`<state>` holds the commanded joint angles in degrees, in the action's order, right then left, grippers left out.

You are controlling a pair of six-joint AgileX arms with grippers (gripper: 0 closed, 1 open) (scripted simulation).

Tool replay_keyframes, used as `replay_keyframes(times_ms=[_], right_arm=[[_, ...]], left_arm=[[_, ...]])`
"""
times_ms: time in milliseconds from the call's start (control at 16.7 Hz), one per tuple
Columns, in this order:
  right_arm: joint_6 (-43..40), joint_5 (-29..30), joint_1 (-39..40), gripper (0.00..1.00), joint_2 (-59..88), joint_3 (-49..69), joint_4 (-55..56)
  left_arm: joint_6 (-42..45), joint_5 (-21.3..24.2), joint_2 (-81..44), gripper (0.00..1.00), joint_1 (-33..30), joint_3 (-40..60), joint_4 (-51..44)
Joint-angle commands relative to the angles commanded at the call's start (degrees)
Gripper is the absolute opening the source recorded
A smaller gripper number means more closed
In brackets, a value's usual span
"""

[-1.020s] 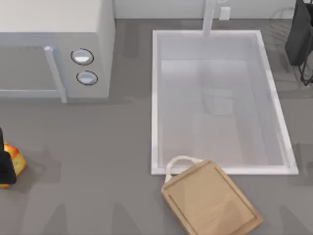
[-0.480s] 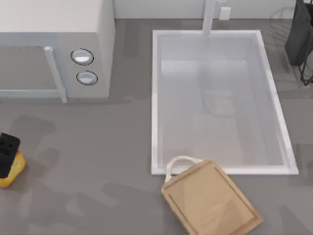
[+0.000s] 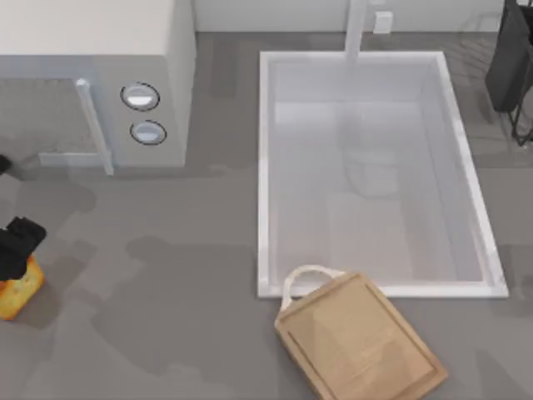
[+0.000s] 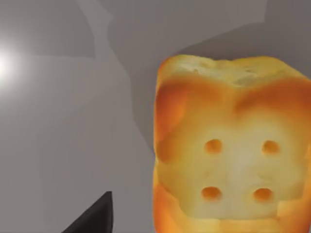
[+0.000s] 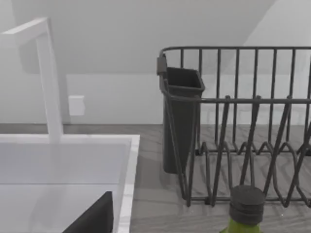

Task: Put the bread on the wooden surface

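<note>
Bread (image 3: pixel 18 293) at the far left edge of the grey tabletop (image 3: pixel 166 275), near side, partly under the dark left gripper (image 3: pixel 17 250). Seen close from the left wrist camera as a golden-orange toasted block (image 4: pixel 233 155) with four small dark holes on its pale face, and a dark fingertip (image 4: pixel 95 216) just beside it but apart from it. Left gripper's hold on the bread: cannot tell, fingers mostly hidden.

Wooden surface (image 3: pixel 360 342) well apart to the right, at the near edge of the tabletop, lying at an angle, with a groove near its edge and a white loop handle (image 3: pixel 306 277) touching the near rim of the white sink (image 3: pixel 265 167). Nothing lying on the board.

White faucet (image 3: pixel 356 29) at the far side of the sink. White microwave (image 3: pixel 92 75) at far left, with two round knobs (image 3: pixel 140 97) and a bar handle.

Right arm parked at the far right, by a dark wire dish rack (image 5: pixel 243 131) with a dark cutlery cup (image 5: pixel 181 121). Green bottle with a dark cap (image 5: pixel 247 206) just in front of the rack in the right wrist view, plus one dark fingertip (image 5: pixel 95 216); right gripper's opening: cannot tell.
</note>
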<state>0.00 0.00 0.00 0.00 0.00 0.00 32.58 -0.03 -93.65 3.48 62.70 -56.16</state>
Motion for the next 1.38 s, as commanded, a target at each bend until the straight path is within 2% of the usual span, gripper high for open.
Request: replay_keyframes(times_ms=[480, 960, 1260, 1380], right_arm=[[0.00, 0.00, 0.00, 1.00, 0.00, 0.00, 0.00], [0.00, 0.00, 0.00, 1.00, 0.00, 0.00, 0.00], [0.00, 0.00, 0.00, 1.00, 0.00, 0.00, 0.00], [0.00, 0.00, 0.00, 1.00, 0.00, 0.00, 0.00]], left_arm=[[1.08, 0.06, -3.63, 1.00, -0.11, 2.51, -1.72], [1.36, 0.09, -10.13, 1.00, 0.24, -5.77, 13.26], [1.39, 0.09, -10.64, 1.00, 0.26, -6.40, 14.14], [1.39, 0.09, -10.64, 0.85, 0.26, -6.40, 14.14]])
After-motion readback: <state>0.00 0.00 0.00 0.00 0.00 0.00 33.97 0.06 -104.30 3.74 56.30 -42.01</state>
